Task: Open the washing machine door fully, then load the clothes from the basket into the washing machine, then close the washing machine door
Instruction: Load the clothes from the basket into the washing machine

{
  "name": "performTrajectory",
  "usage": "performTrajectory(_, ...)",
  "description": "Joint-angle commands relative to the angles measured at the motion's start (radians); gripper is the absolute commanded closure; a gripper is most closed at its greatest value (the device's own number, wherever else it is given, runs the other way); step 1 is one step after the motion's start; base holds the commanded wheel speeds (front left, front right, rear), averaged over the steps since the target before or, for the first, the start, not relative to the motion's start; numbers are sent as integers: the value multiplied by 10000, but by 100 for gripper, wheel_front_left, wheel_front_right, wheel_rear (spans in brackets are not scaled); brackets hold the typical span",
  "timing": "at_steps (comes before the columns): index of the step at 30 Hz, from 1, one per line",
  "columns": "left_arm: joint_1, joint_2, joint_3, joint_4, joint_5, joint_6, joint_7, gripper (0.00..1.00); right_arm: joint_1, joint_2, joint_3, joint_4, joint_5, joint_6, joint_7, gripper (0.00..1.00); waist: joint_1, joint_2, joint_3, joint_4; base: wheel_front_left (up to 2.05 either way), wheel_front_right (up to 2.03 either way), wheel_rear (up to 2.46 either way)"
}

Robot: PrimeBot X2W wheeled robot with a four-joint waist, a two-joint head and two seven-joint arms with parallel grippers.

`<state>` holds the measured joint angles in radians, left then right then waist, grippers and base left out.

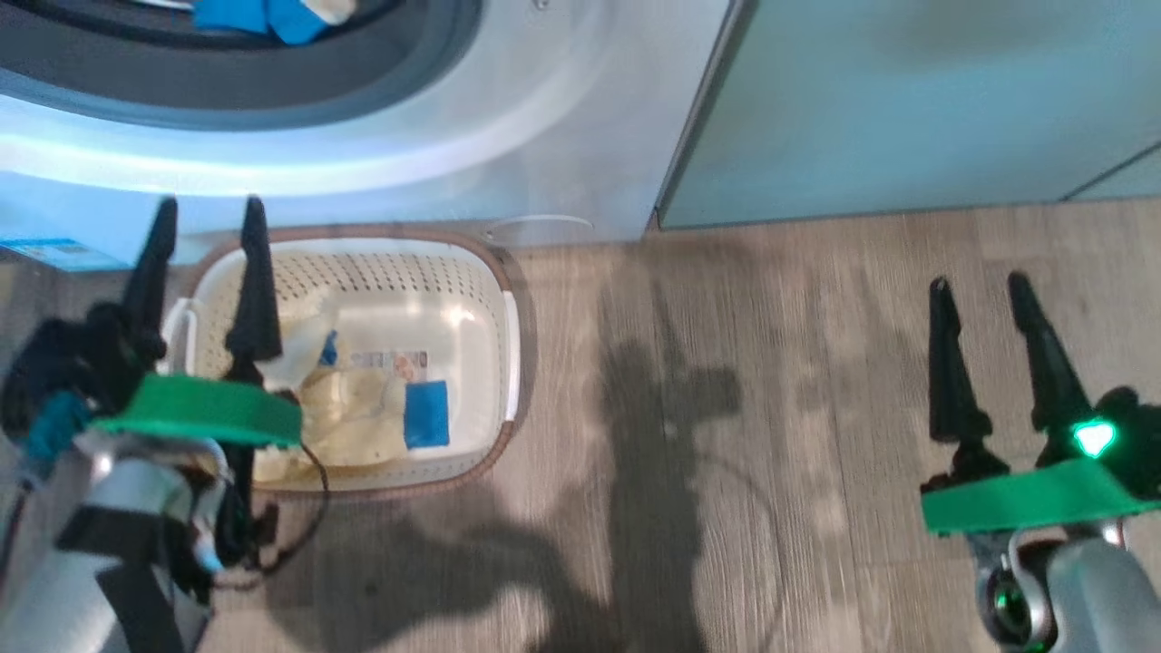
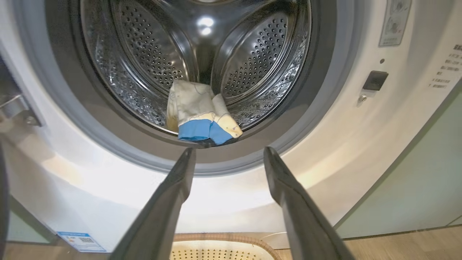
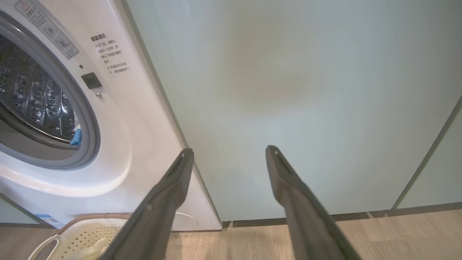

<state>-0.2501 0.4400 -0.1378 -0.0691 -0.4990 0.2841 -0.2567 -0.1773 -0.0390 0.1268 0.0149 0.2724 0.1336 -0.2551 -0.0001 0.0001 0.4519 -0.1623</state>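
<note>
Left gripper [image 2: 229, 150]: jaws wide apart, empty, touching nothing, pointed at the washing machine [image 2: 335, 151] opening. Right gripper [image 3: 227, 148]: jaws equally wide, empty, facing a pale green cabinet [image 3: 288, 90]. One cream garment [image 2: 202, 115] with a blue band lies at the drum's front lip. Other clothes [image 1: 363, 417] lie in the basket [image 1: 408, 272] on the floor, at the washer's base.

The washing machine [image 1: 508, 118] fills the upper left of the frame, and a blue and cream garment [image 1: 263, 18] lies in its opening at the top edge. Below it the basket [image 1: 408, 272] stands on the wooden floor [image 1: 726, 453], with clothes [image 1: 363, 413] heaped at its lower left. The left pincer [image 1: 210, 204] is at lower left with its fingers apart, overlapping the basket's left rim. The right pincer [image 1: 978, 281] is at lower right, also spread, over bare floor. A pale green cabinet [image 1: 907, 109] occupies the upper right.
</note>
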Motion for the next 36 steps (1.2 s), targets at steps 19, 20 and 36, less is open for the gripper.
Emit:
performTrajectory(19,2349,-903,-8,-491,356,205,-50,0,1338,-112,423,433,-491,-29,-67,0,1,-1,-2483,578,0,0,0)
performTrajectory(20,2373,-936,-15,-492,354,195,-50,0,1356,-112,429,443,-495,-29,-67,0,1,-1,-2533,589,0,0,0)
performTrajectory(36,2433,-1072,-125,-395,320,134,-50,0,1402,-112,503,463,-479,-29,-67,0,1,-1,-2733,605,0,0,0)
